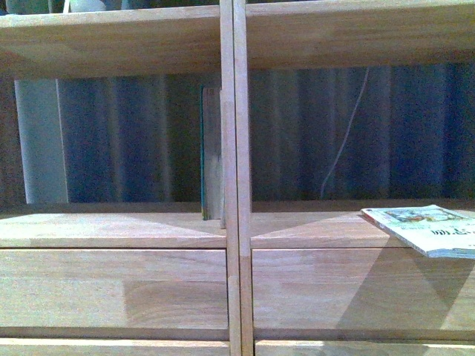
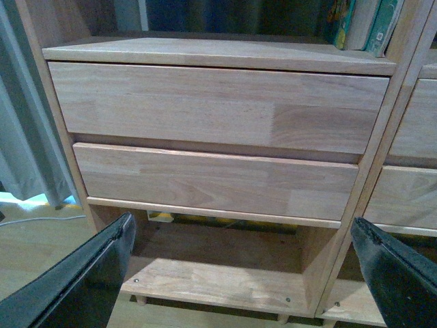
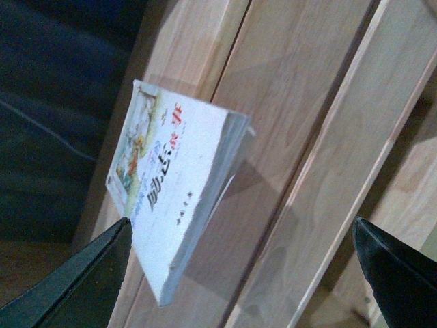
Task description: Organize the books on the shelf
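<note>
Light natural wood: the shelf (image 1: 111, 230) fills the front view, with open compartments on either side of a central divider (image 1: 235, 185). Behind the open back hangs a dark blue curtain (image 1: 133, 133), and a thin white cable (image 1: 345, 141) runs down it.

Below the left compartment are two plain drawer fronts (image 2: 218, 106), both closed, with a low bottom board on short legs beneath them.

Teal book (image 1: 212, 152): upright in the left compartment, standing just beside the divider, beige page edges towards the front.

Paperback (image 1: 423, 228): lies flat, cover up, on the board of the right compartment, well apart from the teal book. One whole side juts past the board's front edge. The right wrist view shows dark characters and an illustration on the pale cover (image 3: 174, 198).

Left tool (image 2: 242, 225): fingers (image 2: 89, 280) spread wide, nothing between them, facing the drawer fronts low down.

Right tool (image 3: 242, 224): fingers (image 3: 396, 273) likewise spread wide. It is near the paperback but not touching it.
</note>
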{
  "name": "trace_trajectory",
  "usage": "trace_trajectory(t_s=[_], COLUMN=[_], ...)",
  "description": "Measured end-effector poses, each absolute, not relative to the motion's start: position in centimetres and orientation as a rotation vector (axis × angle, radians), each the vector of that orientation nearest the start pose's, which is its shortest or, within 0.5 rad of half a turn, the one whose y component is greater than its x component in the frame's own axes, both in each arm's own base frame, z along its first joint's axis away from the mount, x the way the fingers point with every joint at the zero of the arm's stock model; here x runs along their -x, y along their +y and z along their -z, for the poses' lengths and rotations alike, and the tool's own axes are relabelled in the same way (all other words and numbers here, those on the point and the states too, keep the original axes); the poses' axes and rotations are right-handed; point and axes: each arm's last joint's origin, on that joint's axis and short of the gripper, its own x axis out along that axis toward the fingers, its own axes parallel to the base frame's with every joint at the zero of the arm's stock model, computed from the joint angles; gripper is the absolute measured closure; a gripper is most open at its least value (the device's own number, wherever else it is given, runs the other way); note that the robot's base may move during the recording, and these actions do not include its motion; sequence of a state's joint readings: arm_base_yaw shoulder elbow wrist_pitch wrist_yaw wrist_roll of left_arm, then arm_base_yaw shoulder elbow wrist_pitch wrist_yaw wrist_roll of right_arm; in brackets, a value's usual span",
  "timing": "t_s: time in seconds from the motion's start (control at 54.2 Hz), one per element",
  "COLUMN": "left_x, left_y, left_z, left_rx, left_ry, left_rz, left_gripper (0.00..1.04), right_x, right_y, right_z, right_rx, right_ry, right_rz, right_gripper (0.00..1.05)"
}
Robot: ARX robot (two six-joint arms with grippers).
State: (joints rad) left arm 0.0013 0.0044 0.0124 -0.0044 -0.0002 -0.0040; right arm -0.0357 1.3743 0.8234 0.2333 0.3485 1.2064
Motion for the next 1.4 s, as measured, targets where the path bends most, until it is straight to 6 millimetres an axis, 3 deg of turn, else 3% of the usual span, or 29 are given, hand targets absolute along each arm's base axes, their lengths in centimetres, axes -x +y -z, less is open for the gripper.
trace_trajectory(t_s=[0.258,0.425,0.738,1.163,1.403], left_x=[-9.7,-9.7,-9.7,-9.7,-9.7], left_y=[0.0,0.0,0.0,0.0,0.0], left_z=[-16.7,-16.7,-16.7,-16.7,-16.7], left_rx=[0.004,0.004,0.004,0.004,0.004], left_ry=[-0.004,-0.004,-0.004,-0.004,-0.004], left_rz=[-0.002,-0.002,-0.002,-0.002,-0.002], left_gripper=[0.07,0.07,0.07,0.07,0.07], right_x=[-34.3,-36.4,-38.7,-41.4,-41.8], right_y=[-0.3,-0.5,-1.9,-2.4,-2.5], right_z=[-24.8,-24.3,-24.2,-24.8,-25.0], right_rx=[-1.310,-1.379,-1.458,-1.459,-1.459], right_ry=[0.093,0.089,0.053,0.048,0.045], right_rz=[0.468,0.468,0.497,0.510,0.512], right_gripper=[0.07,0.07,0.07,0.07,0.40])
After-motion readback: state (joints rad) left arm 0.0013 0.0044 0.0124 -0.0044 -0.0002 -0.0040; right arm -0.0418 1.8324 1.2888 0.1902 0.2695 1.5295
